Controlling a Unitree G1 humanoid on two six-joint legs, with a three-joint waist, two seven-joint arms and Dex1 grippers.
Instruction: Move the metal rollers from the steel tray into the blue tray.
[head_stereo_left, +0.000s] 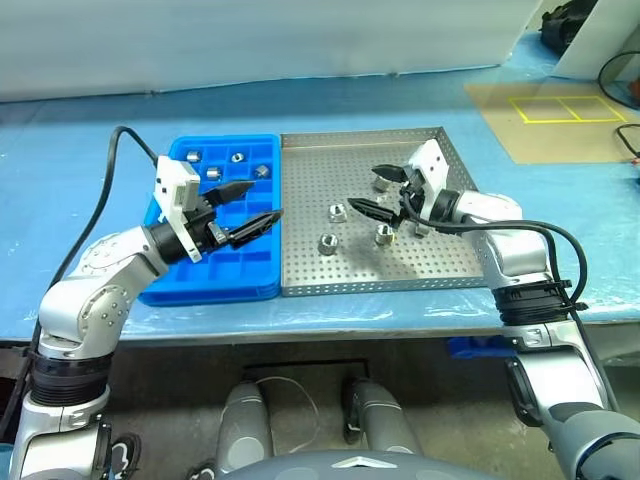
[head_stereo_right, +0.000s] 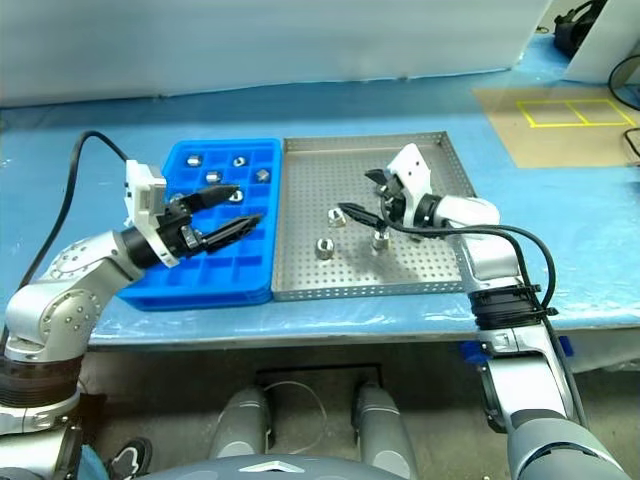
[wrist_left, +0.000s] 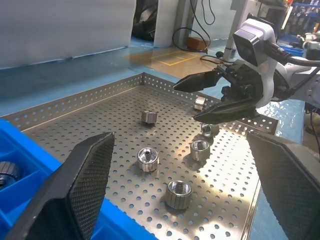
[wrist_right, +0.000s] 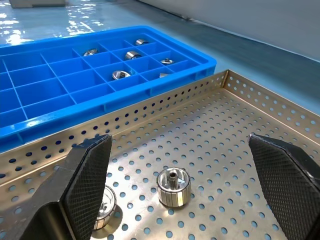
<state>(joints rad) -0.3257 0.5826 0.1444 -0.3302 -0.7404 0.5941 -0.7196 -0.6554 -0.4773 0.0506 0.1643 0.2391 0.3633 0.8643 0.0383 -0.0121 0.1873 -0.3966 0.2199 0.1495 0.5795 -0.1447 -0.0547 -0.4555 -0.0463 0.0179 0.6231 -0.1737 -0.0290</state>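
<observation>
In the blue tray (head_stereo_left: 215, 262), a few metal rollers (head_stereo_left: 327, 243) already sit near its far edge; several more remain mid steel tray (head_stereo_left: 420, 275). Left gripper (head_stereo_left: 248, 207) and right gripper (head_stereo_left: 380, 192) hover spread wide, empty.

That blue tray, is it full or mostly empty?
Mostly empty: the blue tray holds a few metal rollers in compartments at one end; most compartments are bare.

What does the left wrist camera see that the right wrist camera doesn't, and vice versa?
Left wrist view: the right gripper, open, and a yellow-taped brown mat beyond. Right wrist view: the bright blue plastic compartment tray's wide grid, small shiny metal rollers in several cells. Both: the square perforated steel tray with loose rollers on it.
</observation>
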